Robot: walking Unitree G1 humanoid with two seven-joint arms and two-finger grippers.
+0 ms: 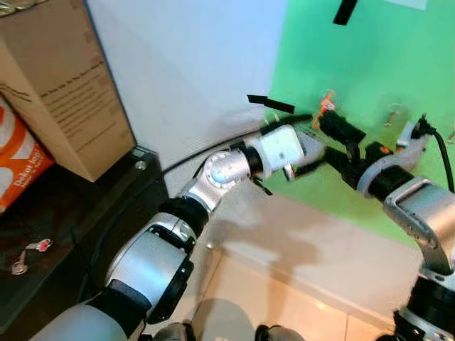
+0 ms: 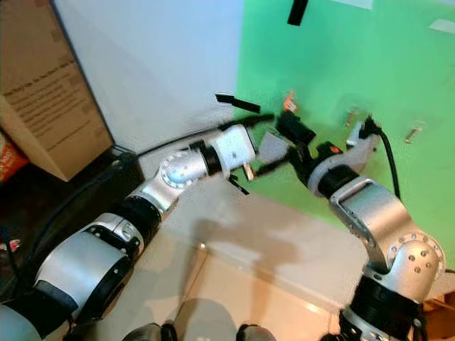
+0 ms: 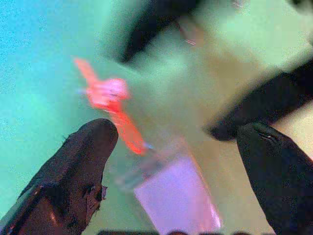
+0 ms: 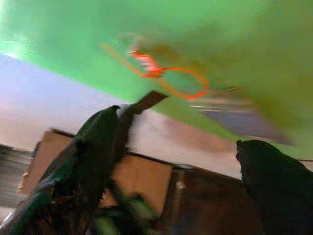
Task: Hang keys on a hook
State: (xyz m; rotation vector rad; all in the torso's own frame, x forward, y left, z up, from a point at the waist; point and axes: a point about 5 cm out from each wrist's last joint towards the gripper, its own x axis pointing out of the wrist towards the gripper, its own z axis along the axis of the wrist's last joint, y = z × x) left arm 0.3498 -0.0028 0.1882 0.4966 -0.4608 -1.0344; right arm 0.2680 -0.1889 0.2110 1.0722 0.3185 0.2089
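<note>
An orange key tag with its ring sits against the green wall panel, free of both grippers. Whether it rests on a hook is too blurred to tell. My left gripper reaches toward the wall just below it, open; in the left wrist view the orange key and a clear tag lie beyond its spread fingers. My right gripper comes in from the right, crossing the left one, also open. An orange ring shows against the green wall in the right wrist view.
More small hooks stick out of the green panel to the right. Black tape strips mark the wall. A cardboard box and an orange package stand on a dark shelf at left, where another key with a red tag lies.
</note>
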